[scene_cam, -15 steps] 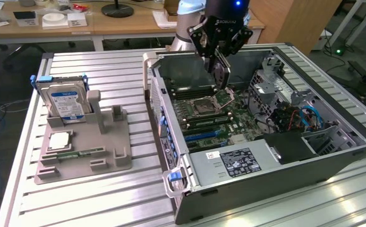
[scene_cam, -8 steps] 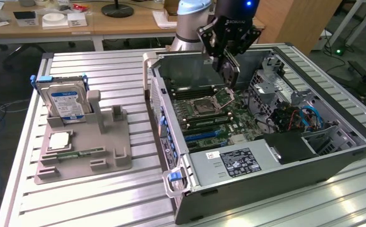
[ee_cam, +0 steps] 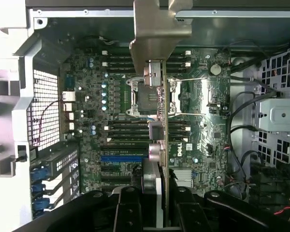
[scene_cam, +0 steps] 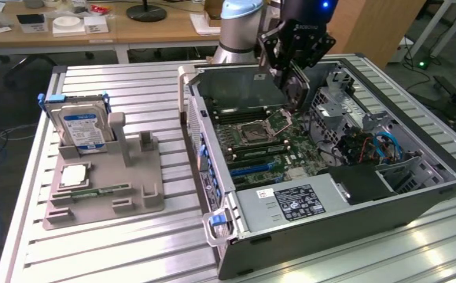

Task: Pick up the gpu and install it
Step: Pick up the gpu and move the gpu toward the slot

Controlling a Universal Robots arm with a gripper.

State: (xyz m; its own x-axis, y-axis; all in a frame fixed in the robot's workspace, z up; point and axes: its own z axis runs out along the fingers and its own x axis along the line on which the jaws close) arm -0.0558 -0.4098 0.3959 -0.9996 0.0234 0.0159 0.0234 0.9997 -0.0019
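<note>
Right under the claw (scene_cam: 291,66), hanging down from it, is the gpu (scene_cam: 296,91), a flat green card with a dark cooler block on one face and a silver metal end plate. The claw is clamped on one long edge of the card, with a finger on each flat face. The card's long way runs roughly level and away from the claw, silver end farthest off. Below the claw lies the green motherboard (ee_cam: 87,121), inside the open black and silver computer case (scene_cam: 330,236) on the ribbed metal tabletop (scene_cam: 134,247). The card's low edge hangs over the middle of the board and looks clear of it. The long blue slot (ee_cam: 123,158) lies off to one side of the claw and seems to run across the card, not in line with it. The pale grey robot arm (scene_cam: 240,23) reaches in from behind the case, wrist pointing down.
</note>
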